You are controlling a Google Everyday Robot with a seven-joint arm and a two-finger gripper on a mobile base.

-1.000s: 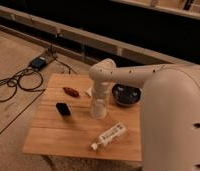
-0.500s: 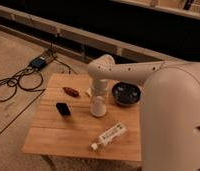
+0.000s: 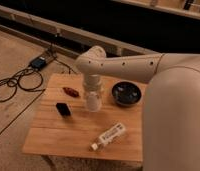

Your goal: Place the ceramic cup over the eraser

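Note:
The ceramic cup (image 3: 93,102) is a small white tapered cup hanging right under my wrist, well above the wooden table (image 3: 53,135). My gripper (image 3: 93,94) points straight down at the table's middle and is shut on the cup. The eraser (image 3: 63,108) is a small black block lying on the table to the left of the cup, a short gap away. The cup's lower end is about level with the eraser's far side.
A small reddish-brown object (image 3: 70,91) lies behind the eraser. A dark round bowl (image 3: 127,93) stands right of the cup. A clear labelled bottle (image 3: 109,136) lies near the front edge. Cables and a dark box (image 3: 40,62) lie on the floor at left.
My arm has swung a little to the left, carrying the cup with it toward the eraser. The other things have not moved.

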